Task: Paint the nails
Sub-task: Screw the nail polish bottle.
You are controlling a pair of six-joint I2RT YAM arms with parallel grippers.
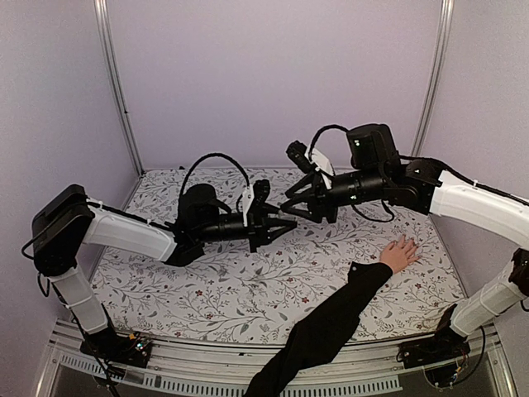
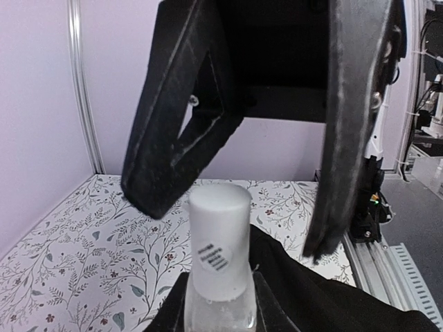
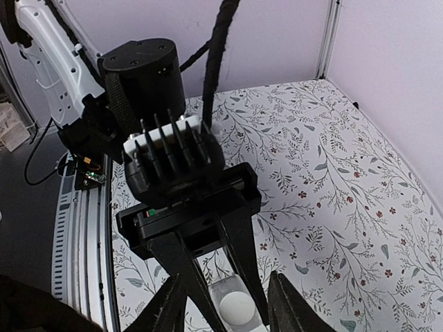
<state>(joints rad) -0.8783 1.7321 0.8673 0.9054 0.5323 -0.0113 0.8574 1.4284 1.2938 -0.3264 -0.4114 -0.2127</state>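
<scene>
Now left claw (image 1: 285, 226) grips bottle (image 2: 220, 256)

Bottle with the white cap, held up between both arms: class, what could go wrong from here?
The right hand stands open, its fingers uneven around the white cap; closing could tip the bottle in the shut left hand. The person's hand rests on the table nearby, so spilled polish might reach it.
</scene>
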